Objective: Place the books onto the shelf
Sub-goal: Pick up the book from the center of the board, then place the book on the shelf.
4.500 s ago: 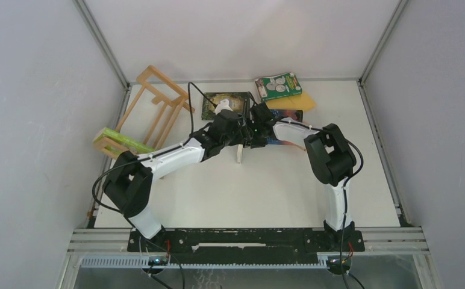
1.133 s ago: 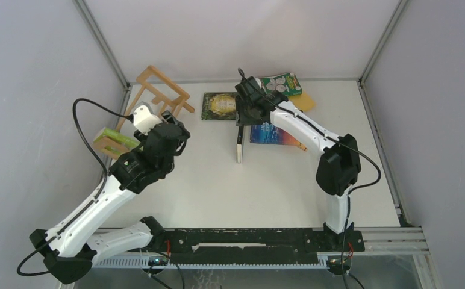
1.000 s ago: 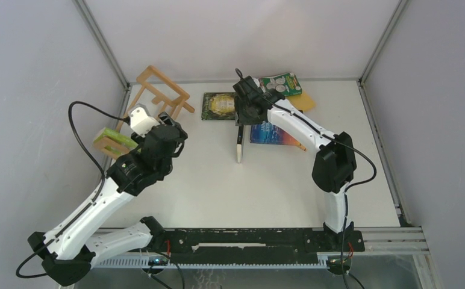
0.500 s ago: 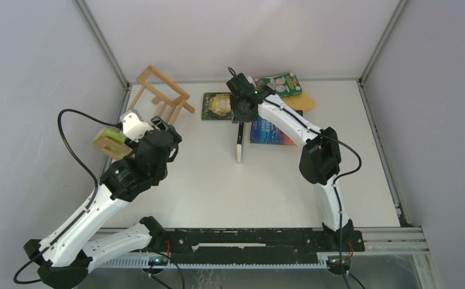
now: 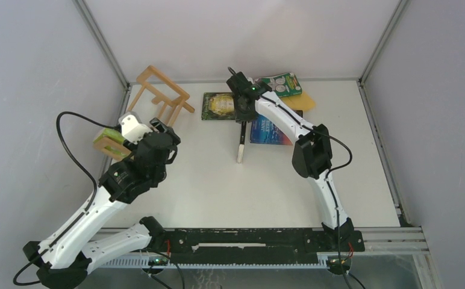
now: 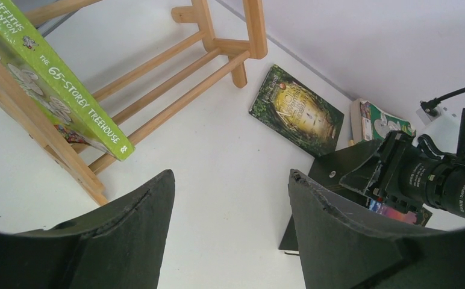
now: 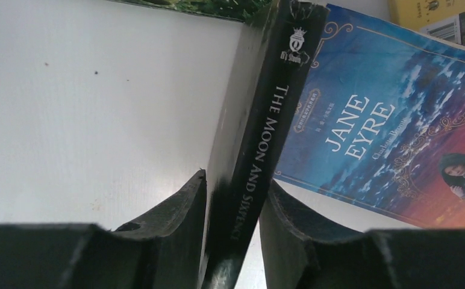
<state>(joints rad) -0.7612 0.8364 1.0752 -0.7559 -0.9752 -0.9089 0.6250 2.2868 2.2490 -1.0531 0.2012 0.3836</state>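
books are mostly still off the shelf: from above, only the lime-green book leans in its near end. a second ago the right end effector stood wider over the black book, which stands on edge mid-worktop. it has since narrowed around the book's far end, while the left end effector has drawn back a little beside the shelf. i judge the black book goes next.

left wrist: the left end effector gapes wide, holding and touching nothing, with the lime-green book and shelf ahead.

right wrist: the right end effector straddles the black book, its fingers against both sides, so it looks gripped. the blue book lies flat just beside.
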